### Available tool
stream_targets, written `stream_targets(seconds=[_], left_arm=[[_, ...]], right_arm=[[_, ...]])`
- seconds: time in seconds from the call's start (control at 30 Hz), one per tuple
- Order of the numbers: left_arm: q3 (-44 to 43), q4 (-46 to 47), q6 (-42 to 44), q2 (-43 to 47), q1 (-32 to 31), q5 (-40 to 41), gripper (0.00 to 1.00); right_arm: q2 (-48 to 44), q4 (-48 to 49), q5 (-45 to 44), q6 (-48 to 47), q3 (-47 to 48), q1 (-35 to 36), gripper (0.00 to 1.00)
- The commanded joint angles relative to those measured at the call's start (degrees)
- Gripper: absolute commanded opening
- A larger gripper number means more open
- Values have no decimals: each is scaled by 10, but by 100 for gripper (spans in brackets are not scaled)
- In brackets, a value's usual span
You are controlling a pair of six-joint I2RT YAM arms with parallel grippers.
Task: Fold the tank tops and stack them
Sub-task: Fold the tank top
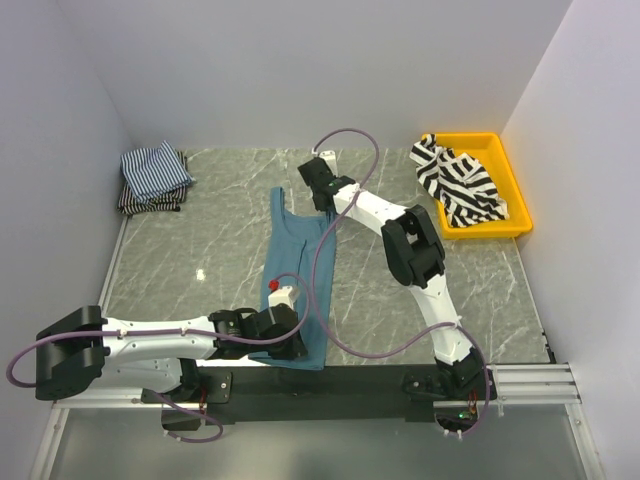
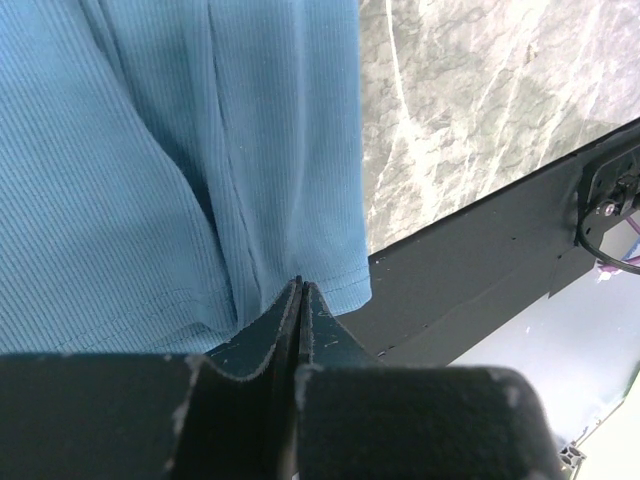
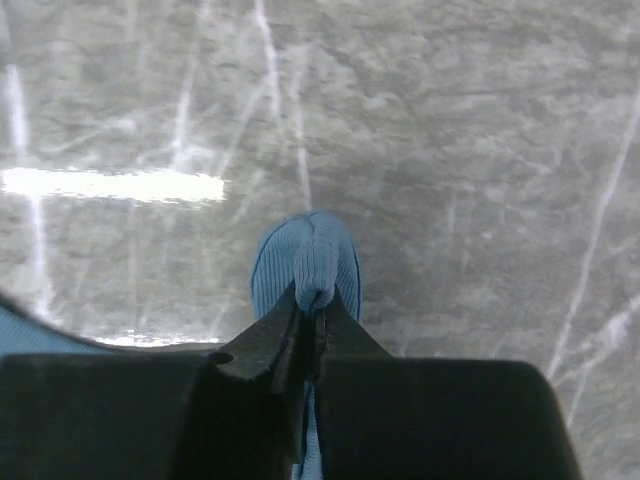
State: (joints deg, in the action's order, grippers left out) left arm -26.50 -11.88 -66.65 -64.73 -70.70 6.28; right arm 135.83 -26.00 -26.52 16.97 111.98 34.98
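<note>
- overhead, top view: teal tank top [image 1: 300, 270] lies flat on the table [image 1: 220, 230], long axis running near edge to far, straps at the far end.
- left gripper [image 1: 285, 335] sits at the near hem end, right gripper [image 1: 322, 205] at the far strap end; each arm is nearest its own end.
- striped tank top [image 1: 460, 185] is heaped in the yellow tray [image 1: 515, 190] far right; folded tops [image 1: 153, 178] are stacked far left.
- left wrist view: jaws pressed together on the hem [image 2: 335, 285] by its corner, cloth spreading away ahead.
- right wrist view: jaws clamped on the strap loop [image 3: 305, 255], which bulges just past the tips.
- judgement: the next move turns on shifting the strap slightly sideways to straighten the top, both ends staying apart.
</note>
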Motion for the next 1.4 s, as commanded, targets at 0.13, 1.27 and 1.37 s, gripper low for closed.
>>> stream_targets(seconds=[0.13, 1.27, 1.37], left_arm=[[8, 8, 2, 0, 2, -2, 6], [12, 12, 6, -6, 1, -14, 5], [12, 12, 6, -6, 2, -15, 5]], right_arm=[[-63, -10, -106, 36, -25, -2, 0], [58, -80, -162, 20, 118, 19, 6], [68, -92, -156, 25, 143, 21, 24]])
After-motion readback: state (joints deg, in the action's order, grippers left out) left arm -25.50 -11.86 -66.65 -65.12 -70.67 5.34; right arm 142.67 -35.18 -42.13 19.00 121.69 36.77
